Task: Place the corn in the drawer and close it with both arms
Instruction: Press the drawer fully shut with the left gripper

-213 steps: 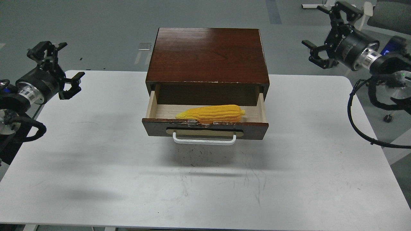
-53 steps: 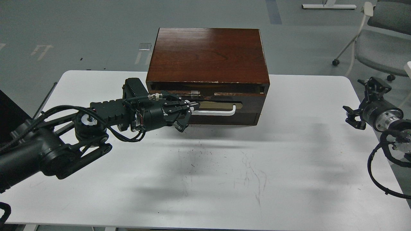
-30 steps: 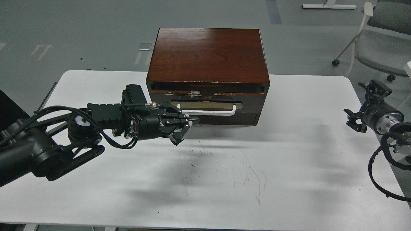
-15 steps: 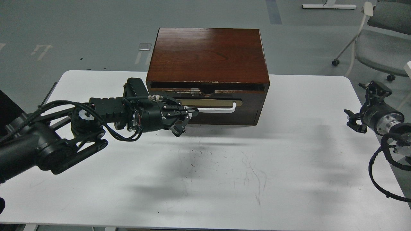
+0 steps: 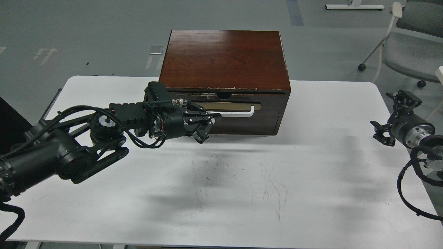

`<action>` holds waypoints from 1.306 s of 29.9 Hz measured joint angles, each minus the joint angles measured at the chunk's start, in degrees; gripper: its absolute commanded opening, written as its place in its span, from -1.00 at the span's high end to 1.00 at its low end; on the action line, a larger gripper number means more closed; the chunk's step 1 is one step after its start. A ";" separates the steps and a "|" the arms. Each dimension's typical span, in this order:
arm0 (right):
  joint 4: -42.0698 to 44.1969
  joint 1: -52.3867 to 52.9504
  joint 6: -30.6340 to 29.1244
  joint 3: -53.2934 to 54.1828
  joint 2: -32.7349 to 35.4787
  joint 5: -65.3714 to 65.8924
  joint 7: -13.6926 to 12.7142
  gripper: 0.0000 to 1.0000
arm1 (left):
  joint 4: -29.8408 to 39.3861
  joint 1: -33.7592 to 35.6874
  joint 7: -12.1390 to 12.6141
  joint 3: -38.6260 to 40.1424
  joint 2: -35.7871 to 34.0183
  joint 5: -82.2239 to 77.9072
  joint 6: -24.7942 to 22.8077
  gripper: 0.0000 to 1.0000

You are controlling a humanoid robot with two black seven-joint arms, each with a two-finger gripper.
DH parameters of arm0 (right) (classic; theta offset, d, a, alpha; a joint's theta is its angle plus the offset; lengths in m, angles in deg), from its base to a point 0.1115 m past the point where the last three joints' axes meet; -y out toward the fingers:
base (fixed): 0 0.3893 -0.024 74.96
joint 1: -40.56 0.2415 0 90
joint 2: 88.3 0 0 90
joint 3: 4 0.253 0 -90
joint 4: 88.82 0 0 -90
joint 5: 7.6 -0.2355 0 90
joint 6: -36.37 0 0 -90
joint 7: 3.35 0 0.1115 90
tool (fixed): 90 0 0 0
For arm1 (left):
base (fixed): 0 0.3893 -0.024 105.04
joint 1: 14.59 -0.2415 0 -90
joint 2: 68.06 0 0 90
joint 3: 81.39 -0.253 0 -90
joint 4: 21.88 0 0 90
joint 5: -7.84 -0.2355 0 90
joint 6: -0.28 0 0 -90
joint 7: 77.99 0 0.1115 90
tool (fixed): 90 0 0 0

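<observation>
A black left arm (image 5: 59,155) reaches in across the white table (image 5: 221,193) toward the reddish-brown wooden box (image 5: 225,58), the landmark at the table's far middle. The left gripper (image 5: 209,124) sits low against the left part of the box's front, its fingers (image 5: 204,119) closed together, with the upper tips at the left end of the white bar handle (image 5: 235,114); whether they actually touch the bar cannot be told.

The drawer (image 5: 242,114) is pushed in, its dark brown front nearly flush with the box's front face, a thin dark gap showing along its top edge beneath the box's lid. The tan inset strip (image 5: 228,106) runs across the front just above the handle. The corn cannot be seen anywhere on the table or around the box; the drawer's inside is hidden.

Well to the right of the box, off the table's right edge, the right gripper (image 5: 391,116) hangs with its fingers apart and nothing between them, a silver wrist ring (image 5: 418,133) and looping black cables (image 5: 408,193) behind it. A grey chair (image 5: 412,52) stands on the floor beyond the box's right side.
</observation>
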 measured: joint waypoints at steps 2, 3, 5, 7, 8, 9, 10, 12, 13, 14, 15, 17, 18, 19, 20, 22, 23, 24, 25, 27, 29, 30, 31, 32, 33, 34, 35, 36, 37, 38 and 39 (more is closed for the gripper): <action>0.00 -0.01 0.00 0.00 0.00 0.01 0.00 -0.99 | -0.01 0.18 0.20 0.00 0.02 0.00 0.01 1.00; 0.00 -0.01 0.00 0.00 0.00 0.01 0.00 -0.99 | -0.02 0.20 0.26 0.00 -0.05 0.00 0.06 1.00; 0.03 -0.01 0.00 0.04 0.00 0.02 0.00 -0.99 | -0.02 0.20 0.29 0.04 -0.31 0.00 0.15 1.00; 0.05 -0.06 0.00 0.06 0.00 0.02 0.00 -0.99 | -0.04 0.20 0.35 0.07 -0.48 -0.01 0.20 1.00; 0.06 -0.09 0.00 0.06 0.00 0.02 0.00 -0.99 | -0.10 0.20 0.36 0.07 -0.51 -0.01 0.21 1.00; 0.07 -0.09 0.00 0.08 0.00 0.02 0.00 -0.99 | -0.28 0.20 0.36 0.07 -0.51 -0.02 0.22 1.00; 0.07 -0.10 0.00 0.09 0.00 0.02 0.00 -0.99 | -0.51 0.20 0.37 0.07 -0.48 -0.02 0.25 1.00; 0.05 -0.10 0.00 0.10 0.00 0.02 0.00 -0.99 | -0.81 0.20 0.40 0.10 -0.29 -0.02 0.27 1.00; 0.04 -0.10 0.00 0.10 0.00 0.02 0.00 -0.99 | -0.91 0.20 0.40 0.10 -0.21 -0.02 0.27 1.00; 0.04 -0.09 0.00 0.10 0.00 0.02 0.00 -0.99 | -0.94 0.20 0.40 0.10 -0.19 -0.01 0.28 1.00; 0.04 -0.07 0.00 0.10 0.00 0.04 0.00 -0.99 | -0.94 0.18 0.35 0.10 -0.19 0.02 0.28 1.00; 0.06 -0.03 0.00 0.10 0.00 0.24 0.00 -0.99 | -0.88 0.10 0.18 0.04 -0.25 0.22 0.27 1.00; 0.06 -0.02 0.00 0.10 0.00 0.42 0.00 -0.99 | -0.73 0.07 0.04 -0.02 -0.41 0.45 0.27 1.00; 0.07 -0.02 0.00 0.09 0.01 0.61 0.00 -0.99 | -0.51 0.03 -0.13 -0.03 -0.62 0.66 0.27 1.00; 0.08 -0.02 0.00 0.07 0.02 0.77 0.00 -0.99 | -0.17 -0.03 -0.38 -0.03 -0.85 0.94 0.27 1.00; 0.08 0.00 -0.15 0.04 0.11 1.04 0.00 -0.99 | 1.82 -0.29 -2.09 -0.06 -2.30 2.72 0.27 1.00; 0.08 0.06 -0.22 0.04 0.16 1.09 0.00 -0.99 | 3.27 -0.45 -3.11 -0.09 -3.41 4.01 0.20 1.00; 0.08 0.12 -0.27 0.04 0.28 1.12 0.00 -0.99 | 5.14 -0.64 -4.11 -0.12 -4.90 5.68 0.12 1.00; 0.09 0.22 -0.31 0.04 0.39 1.14 0.00 -0.99 | 6.97 -0.83 -4.70 -0.14 -6.29 7.32 0.07 1.00; 0.09 0.53 -0.41 0.05 0.54 1.15 0.00 -0.99 | 11.15 -1.43 -5.18 -0.08 -9.21 11.54 0.02 0.45; 0.09 0.93 -0.43 0.13 0.56 1.26 0.00 -0.99 | 14.95 -2.01 -5.35 0.89 -11.91 19.14 0.02 0.02; 0.09 1.09 -0.44 0.15 0.56 1.36 0.00 -0.99 | 15.86 -2.08 -5.36 1.75 -12.65 23.34 0.04 -0.59; 0.09 1.24 -0.44 0.18 0.51 1.46 0.04 -0.99 | 16.45 -2.09 -5.35 2.67 -13.19 27.15 0.17 -0.61; 0.09 1.48 -0.44 0.18 0.39 1.77 0.07 -0.99 | 16.58 -2.24 -5.36 4.74 -13.37 33.02 0.27 -0.75; 0.08 1.76 -0.44 0.21 0.30 2.07 0.10 -0.99 | 16.44 -2.32 -5.36 7.42 -13.45 38.41 0.78 -0.75; 0.07 2.18 -0.44 0.37 0.25 2.33 0.18 -0.99 | 15.69 -2.42 -5.39 10.55 -13.47 44.72 1.53 -0.85; 0.04 2.54 -0.44 0.52 0.23 2.49 0.25 -0.99 | 14.70 -2.53 -5.37 13.04 -13.54 50.42 2.20 -0.86; 0.04 2.92 -0.44 0.64 0.19 2.56 0.34 -0.99 | 13.45 -2.68 -5.37 14.54 -13.61 55.17 2.80 -0.89; 0.00 3.61 -0.44 0.80 0.15 2.61 0.64 -0.99 | 11.37 -2.76 -5.37 15.82 -13.69 60.48 3.56 -0.93; -0.09 4.49 -0.47 1.01 0.11 2.63 1.11 -0.99 | 8.81 -2.77 -5.36 16.67 -13.78 64.96 4.38 -0.93; -0.12 5.14 -0.48 1.12 0.07 2.64 1.53 -0.99 | 6.69 -2.77 -5.36 17.16 -13.84 67.85 5.03 -0.93</action>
